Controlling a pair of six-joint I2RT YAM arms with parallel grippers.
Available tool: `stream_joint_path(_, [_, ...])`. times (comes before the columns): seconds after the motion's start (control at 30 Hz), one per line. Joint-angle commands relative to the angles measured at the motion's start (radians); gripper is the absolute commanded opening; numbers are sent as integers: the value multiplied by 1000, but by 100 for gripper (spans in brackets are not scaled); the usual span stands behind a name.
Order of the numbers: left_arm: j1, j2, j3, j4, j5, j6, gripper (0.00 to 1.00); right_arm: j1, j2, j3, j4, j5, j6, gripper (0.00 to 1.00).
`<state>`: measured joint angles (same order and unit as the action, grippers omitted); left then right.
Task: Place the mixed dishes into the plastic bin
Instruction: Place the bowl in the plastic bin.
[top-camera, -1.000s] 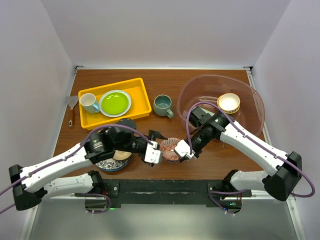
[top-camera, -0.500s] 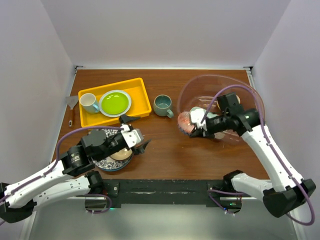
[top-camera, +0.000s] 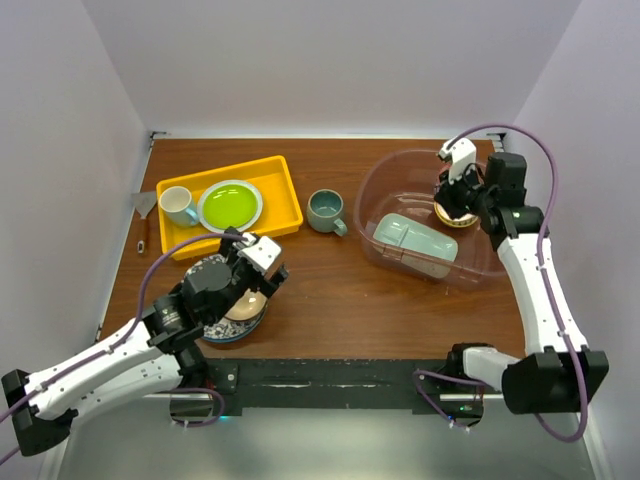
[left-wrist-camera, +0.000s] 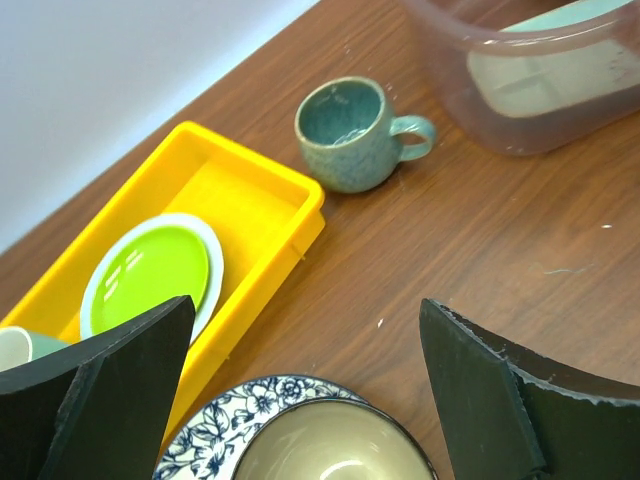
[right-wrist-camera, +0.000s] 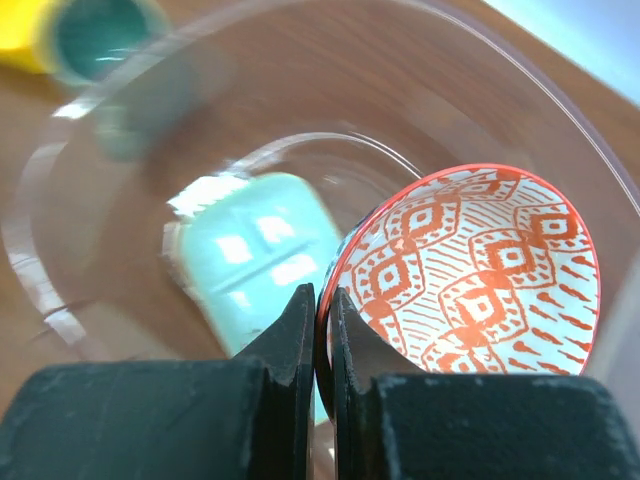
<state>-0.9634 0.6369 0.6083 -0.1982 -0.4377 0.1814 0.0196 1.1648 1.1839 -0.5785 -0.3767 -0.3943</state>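
The plastic bin (top-camera: 369, 196) stands at the right. It holds the mint-green divided tray (top-camera: 414, 243) and the white bowl with yellow outside (top-camera: 458, 214). My right gripper (top-camera: 453, 190) hovers over the bin's far right, above the white bowl. In the right wrist view it (right-wrist-camera: 322, 300) is shut on the rim of the white bowl with red marks (right-wrist-camera: 480, 280), above the tray (right-wrist-camera: 255, 255). My left gripper (left-wrist-camera: 305, 320) is open and empty above the blue-patterned plate (left-wrist-camera: 240, 425), which carries a tan bowl (left-wrist-camera: 330, 455). The grey-green mug (top-camera: 325, 210) stands left of the bin.
A yellow tray (top-camera: 283, 190) at the back left holds a green plate (top-camera: 230, 206) and a white mug (top-camera: 177, 205). A scraper (top-camera: 145, 215) lies by the left wall. The blue-patterned plate (top-camera: 218, 327) sits near the front edge under the left arm.
My right arm carried the red-marked bowl from the front centre of the table up over the bin's far right. My left arm drew back over the blue-patterned plate. The mint tray now shows in the bin.
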Motion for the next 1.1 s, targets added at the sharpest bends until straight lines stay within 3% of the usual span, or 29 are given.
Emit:
stream_joint_path(0.0, [49,7,2,54,30,-54,100,-6,39,-18,227,255,107,0])
stream_joint_path(0.3, [63,-31,-13,62,33,-46,100,-4,283,55,279,323,80,0])
stream_joint_path(0.73, [75,-26,-18,66,48,-42,100,-6,438,37,350,375,45,0])
stream_joint_path(1.07, [80,-31,-18,68,50,-39,100,-6,489,22,344,375,38,12])
